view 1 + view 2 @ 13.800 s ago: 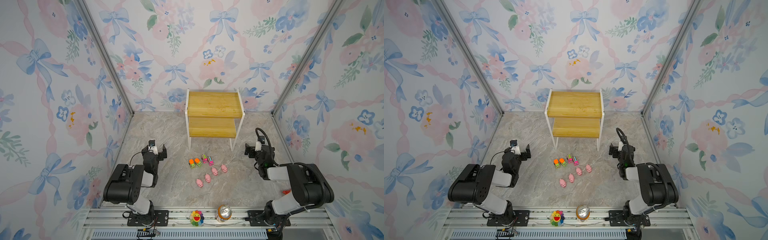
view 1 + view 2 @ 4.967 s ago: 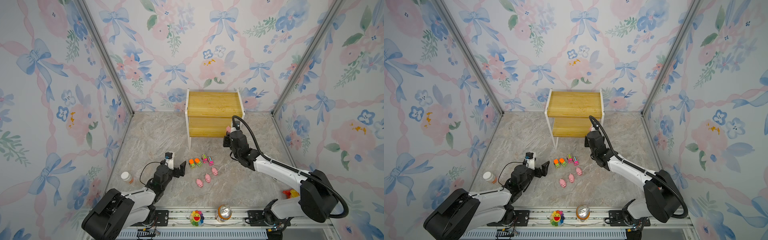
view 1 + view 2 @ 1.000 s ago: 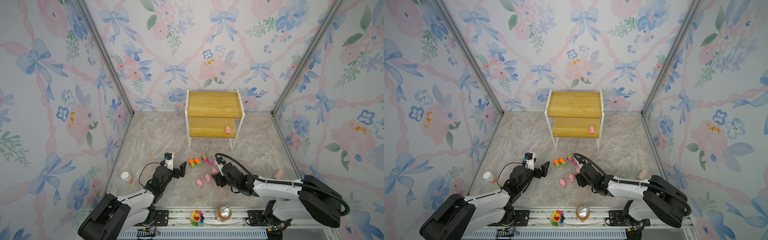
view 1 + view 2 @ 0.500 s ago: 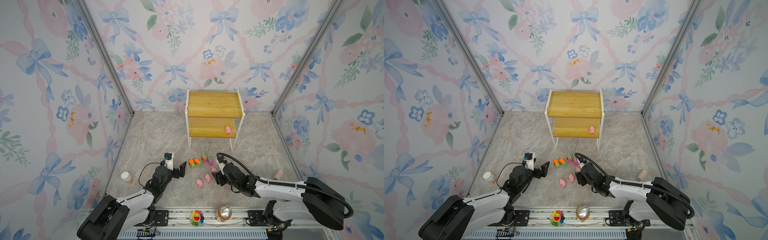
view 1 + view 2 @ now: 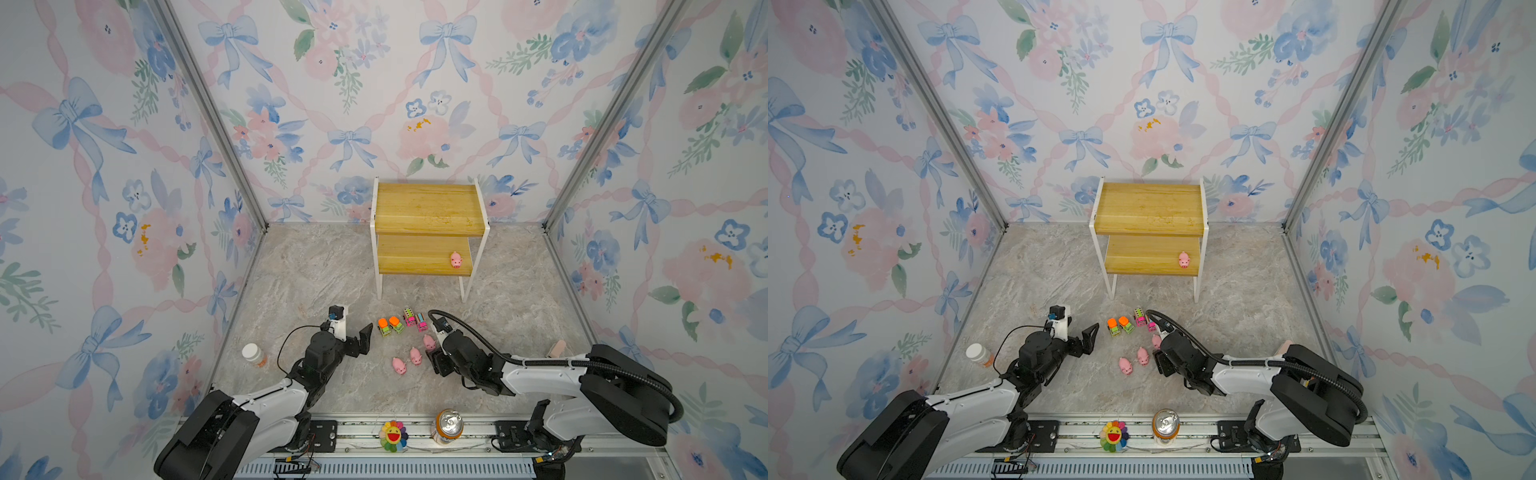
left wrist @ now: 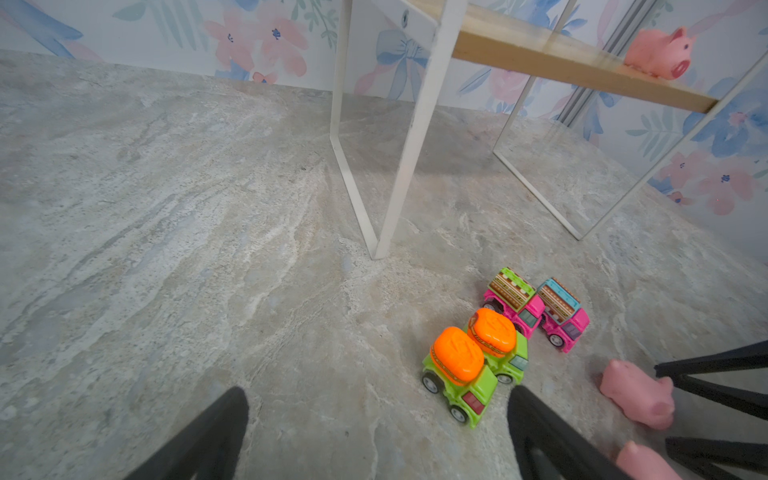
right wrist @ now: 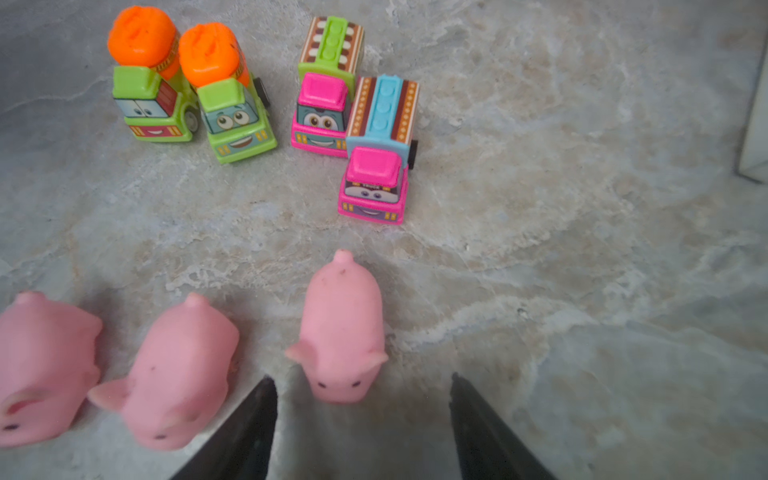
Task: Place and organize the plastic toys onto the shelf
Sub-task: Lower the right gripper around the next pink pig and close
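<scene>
The shelf [image 5: 428, 203] stands at the back with one pink pig [image 5: 456, 260] on its lower board's right end. On the floor, two green trucks [image 5: 389, 325] and two pink trucks [image 5: 415, 318] stand in a row, with three pigs [image 5: 415, 355] in a slanted line in front of them. My right gripper [image 7: 360, 380] is open, low at the rightmost floor pig [image 7: 343, 328], whose snout lies between the fingertips, untouched. My left gripper [image 6: 378, 392] is open and empty, just left of the nearest green truck [image 6: 457, 374].
A small pill bottle [image 5: 253, 354] stands on the floor at the left. A drink can [image 5: 449, 424] and a rainbow flower [image 5: 392, 435] sit on the front rail. A pale pink object [image 5: 557, 348] lies by the right wall. The shelf legs [image 6: 399, 166] stand close behind the trucks.
My right gripper has moved a long way across and down onto the rightmost floor pig and its jaws have narrowed a little. The left arm has moved too.
</scene>
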